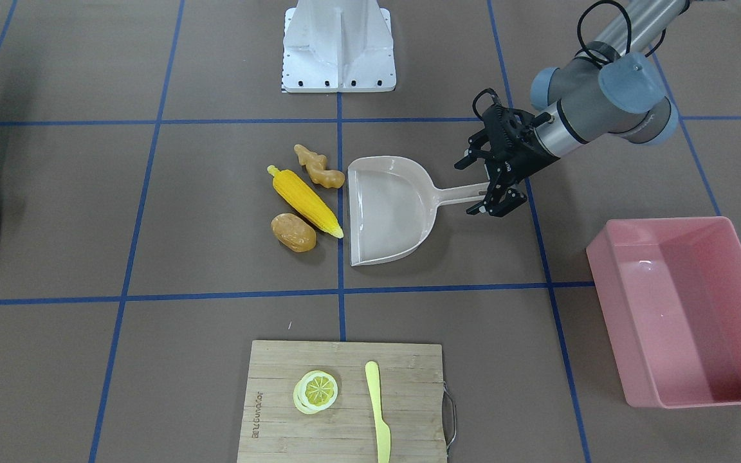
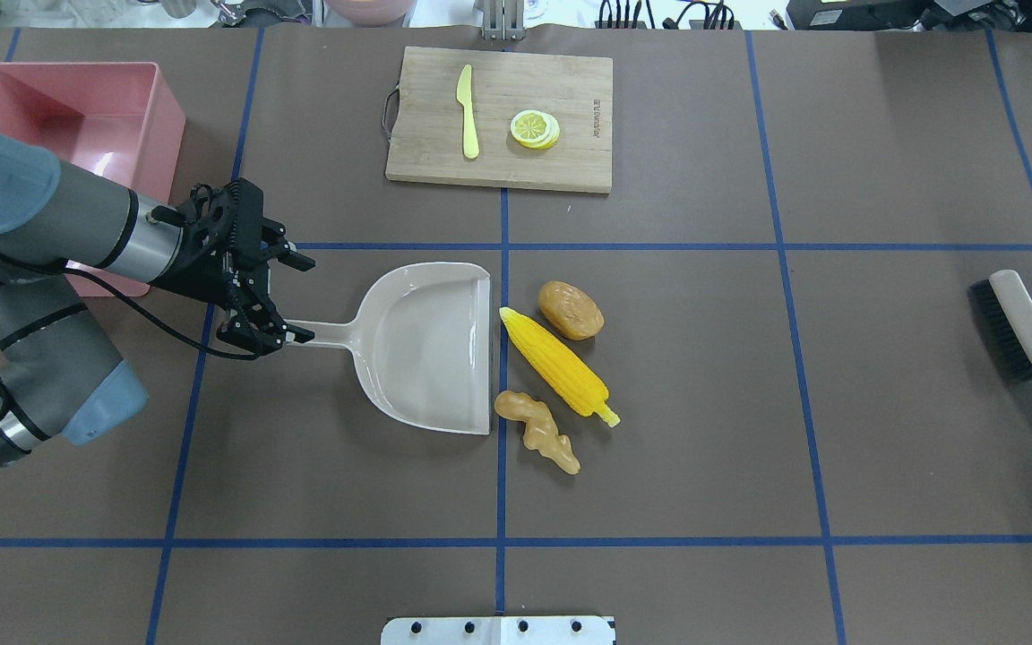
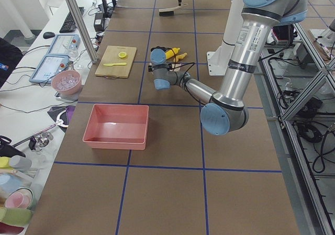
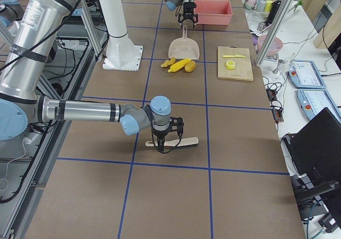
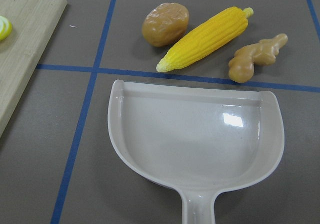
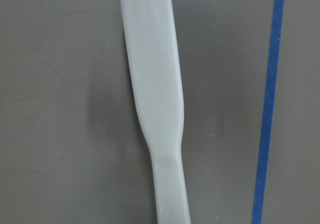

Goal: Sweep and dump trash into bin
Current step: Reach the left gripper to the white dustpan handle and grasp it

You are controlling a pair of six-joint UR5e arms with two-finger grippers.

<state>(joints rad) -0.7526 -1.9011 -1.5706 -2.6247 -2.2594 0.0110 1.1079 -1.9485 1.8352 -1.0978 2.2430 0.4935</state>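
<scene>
Left hand (image 2: pixel 301 299) sits at the tip of the dustpan (image 2: pixel 426 349) handle, jaws spread and not clamped on it. In the left wrist view you see only the handle running out of the bottom edge, no fingers.

Right hand (image 4: pixel 161 145) is over the brush (image 2: pixel 1018 327) at the right edge of the worktop (image 2: pixel 749 403). Its wrist view shows the brush handle only, but it's wide open, not gripping.

Trash, all on the worktop just right of the dustpan's open lip:
- corn cob (image 2: pixel 559 363): lies diagonally, pale tip just beside the lip, stalk end pointing near-right.
- ginger root (image 2: pixel 541 432): on the near side of the corn, one end just beside the lip's near corner.
- potato (image 2: pixel 571 310): far side of the corn, against or just beside it, further from the lip than the other two.

The lip is straight and runs just left of the centre blue tape line. The pan lies flat, handle pointing left.

Bin (image 2: pixel 168 134): far-left corner, well apart from the dustpan, open side up, near edge partly hidden behind the left arm in the overhead view.

Room: you have a wide stretch of worktop between the trash and the brush. On the far side, the cutting board (image 2: pixel 426 107) carries the knife (image 2: pixel 468 112) and lemon slice (image 2: pixel 534 129), its near edge well apart from the potato.
</scene>
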